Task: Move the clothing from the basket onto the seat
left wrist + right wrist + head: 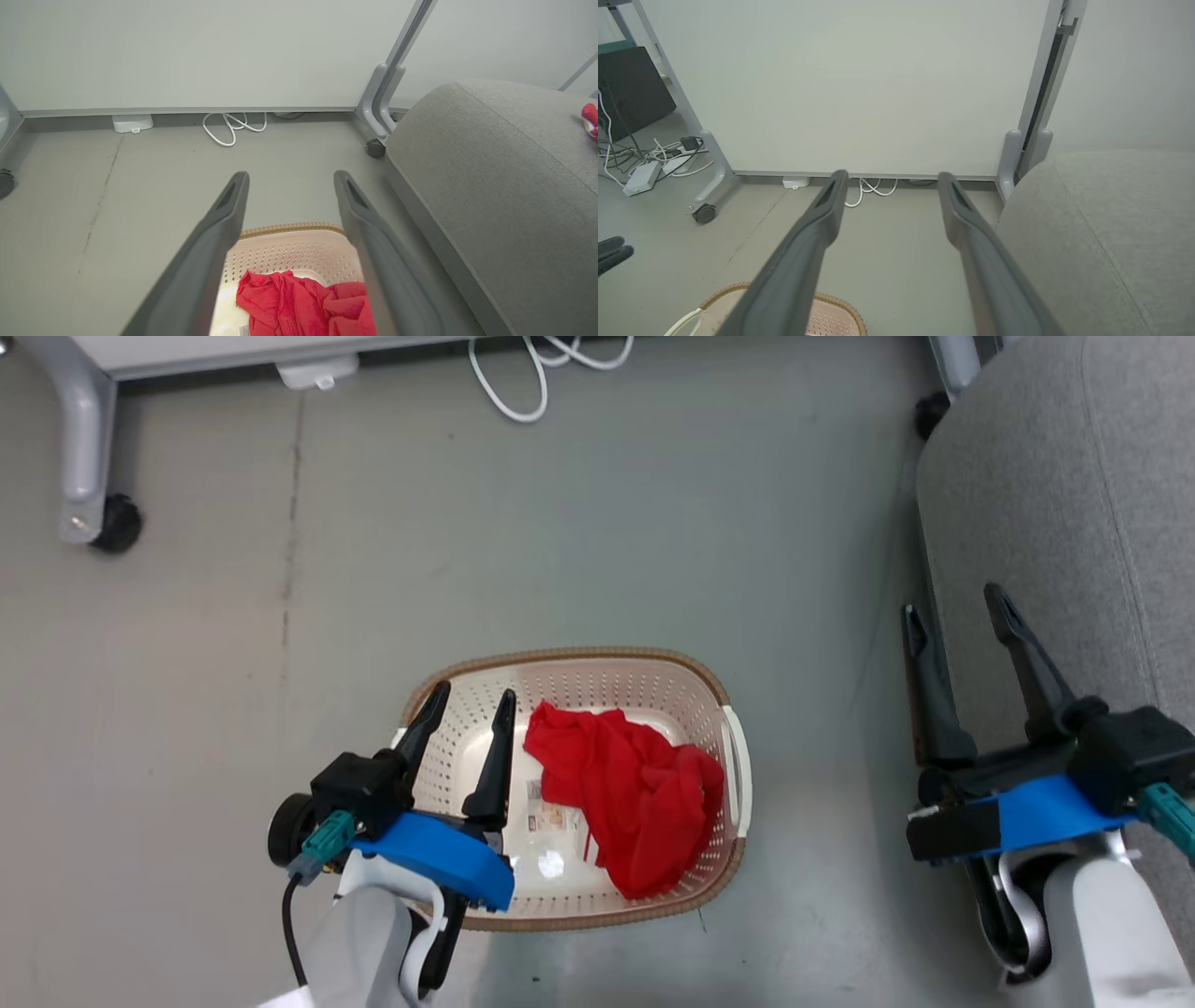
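My left gripper (471, 695) hangs over the left half of the basket (597, 683), jaws wide, empty. My right gripper (952, 602) hovers at the edge of the seat (1055, 504), jaws wide, empty. Clothing (625, 793): red heap in basket, right side, apart from my fingers. Basket on floor (560, 523), left of seat.

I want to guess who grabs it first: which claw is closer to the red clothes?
Left. The left claw hangs over the basket, beside the red clothes; the right claw is off by the grey seat.
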You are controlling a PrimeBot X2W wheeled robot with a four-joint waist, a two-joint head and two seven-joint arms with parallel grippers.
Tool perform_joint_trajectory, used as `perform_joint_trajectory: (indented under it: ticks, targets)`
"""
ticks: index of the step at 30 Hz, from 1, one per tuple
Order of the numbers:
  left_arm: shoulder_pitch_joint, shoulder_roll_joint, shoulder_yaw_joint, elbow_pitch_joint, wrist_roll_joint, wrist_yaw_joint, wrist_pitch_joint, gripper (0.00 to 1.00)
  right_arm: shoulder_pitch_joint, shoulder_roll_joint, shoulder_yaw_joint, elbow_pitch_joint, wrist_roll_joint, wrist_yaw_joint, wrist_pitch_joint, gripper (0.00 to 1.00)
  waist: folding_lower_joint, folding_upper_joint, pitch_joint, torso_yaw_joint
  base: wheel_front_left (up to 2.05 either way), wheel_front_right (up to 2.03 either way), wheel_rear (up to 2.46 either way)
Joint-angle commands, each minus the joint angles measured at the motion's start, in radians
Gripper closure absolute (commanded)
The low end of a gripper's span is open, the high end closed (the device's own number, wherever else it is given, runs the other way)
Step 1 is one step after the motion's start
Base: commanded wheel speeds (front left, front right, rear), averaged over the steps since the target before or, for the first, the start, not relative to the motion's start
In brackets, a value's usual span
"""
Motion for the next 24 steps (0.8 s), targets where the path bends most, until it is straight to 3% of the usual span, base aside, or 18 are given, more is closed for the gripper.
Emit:
perform_joint_trajectory:
  ticks: [1, 9, 19, 24]
  targets:
    - [-0.042, 0.003, -0.010, 0.014, -0.009, -0.002, -0.003, 0.00, -0.045, 0.001, 0.012, -0.009, 0.002, 0.000, -0.009, 0.00, -0.0003, 0.0000, 0.107, -0.065, 0.00, 0.00, 0.00]
    - [-0.154, 0.000, -0.123, 0.102, -0.025, -0.002, -0.003, 0.00, -0.158, 0.001, 0.069, -0.007, 0.004, 0.000, -0.036, 0.00, -0.0003, 0.0000, 0.238, -0.128, 0.00, 0.00, 0.00]
    - [-0.258, 0.041, -0.345, 0.230, -0.074, -0.002, -0.003, 0.00, -0.179, 0.001, 0.093, 0.025, 0.042, 0.000, -0.076, 0.00, -0.0003, 0.0000, 0.328, -0.202, 0.00, 0.00, 0.00]
    - [-0.294, 0.059, -0.390, 0.290, -0.107, -0.002, -0.003, 0.00, -0.186, 0.001, 0.101, 0.029, 0.061, 0.000, -0.091, 0.00, -0.0003, 0.0000, 0.361, -0.235, 0.00, 0.00, 0.00]
